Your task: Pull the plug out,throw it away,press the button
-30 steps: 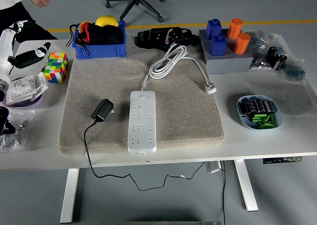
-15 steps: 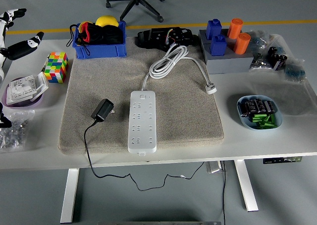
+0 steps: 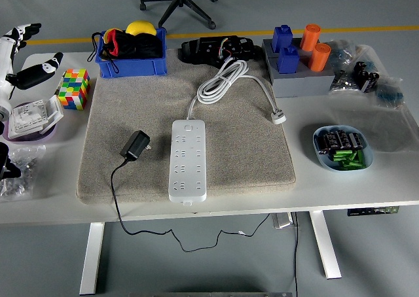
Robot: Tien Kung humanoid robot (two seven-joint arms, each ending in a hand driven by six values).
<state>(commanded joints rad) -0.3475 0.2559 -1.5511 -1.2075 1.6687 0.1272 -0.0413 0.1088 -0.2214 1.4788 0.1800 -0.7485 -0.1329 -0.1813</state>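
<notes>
Already free of its socket, the black plug lies on the grey mat just left of the white power strip, its prongs pointing toward the strip and its thin black cord running off the mat's near edge and down below the table. The strip lies lengthwise in the middle of the mat, with its button at the far end; its own white cable is coiled beyond it, ending in a white plug near the mat's right edge. Only the left hand shows, at the far left edge, raised above the table beside the colourful cube; its white-and-black fingers are spread apart and hold nothing, well apart from the plug. Behind the mat stands a blue bin with a yellow ball and dark things in it. To the right, a pale blue bowl holds batteries.
</notes>
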